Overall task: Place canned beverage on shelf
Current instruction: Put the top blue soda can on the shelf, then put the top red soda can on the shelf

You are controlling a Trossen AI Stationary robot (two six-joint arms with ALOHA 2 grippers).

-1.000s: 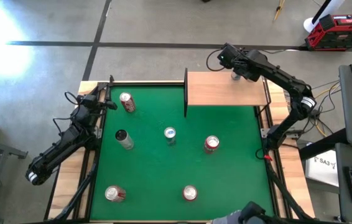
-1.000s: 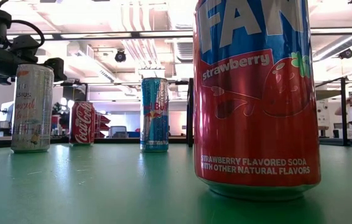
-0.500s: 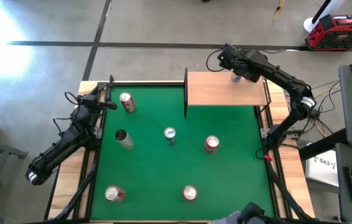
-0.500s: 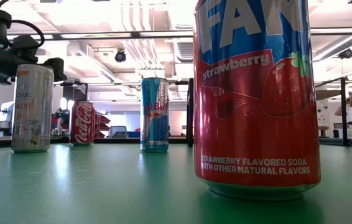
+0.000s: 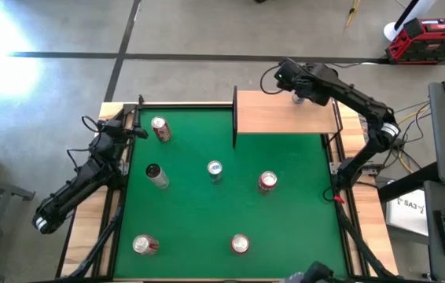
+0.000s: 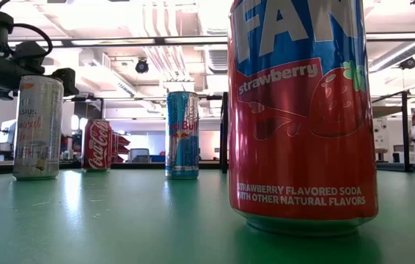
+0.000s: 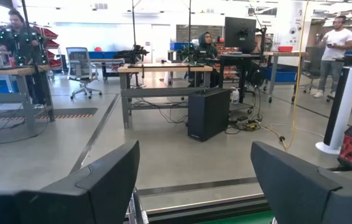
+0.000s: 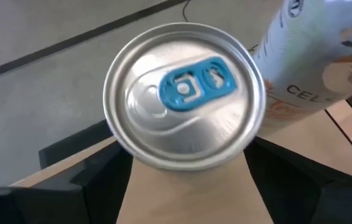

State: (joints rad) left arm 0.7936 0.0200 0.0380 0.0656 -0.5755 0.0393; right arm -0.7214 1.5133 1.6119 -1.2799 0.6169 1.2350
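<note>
Left arm parked at table's left edge, left gripper [image 5: 134, 130] near the far-left corner, holding nothing; the left wrist view shows only its two dark fingers [image 7: 95, 186] against the room, and its jaws are part open.

On the green table [image 5: 285, 236], left to right: red can [image 5: 159, 128] at far left, upright; dark-topped slim can [image 5: 156, 175] below it, also upright; red-white can [image 5: 145, 245] near the front-left; blue-topped can [image 5: 215, 170] upright mid-table; red can [image 5: 240, 244] at front centre; red-topped can [image 5: 267, 181] right of centre. In the low view the strawberry soda can [image 6: 303, 110] fills the foreground.

Shelf [image 5: 285, 114] sits at the table's far right, tan board with a dark side edge.

Right gripper [image 5: 298, 93] is at the shelf's far edge, over a silver can [image 5: 298, 97] standing on the board. In the right wrist view that can's top [image 8: 185, 96] with its blue tab sits between the dark fingers [image 8: 95, 177], fingers apart, gaps showing either side, not clamped. A white can [image 8: 316, 53] is just beside it.
</note>
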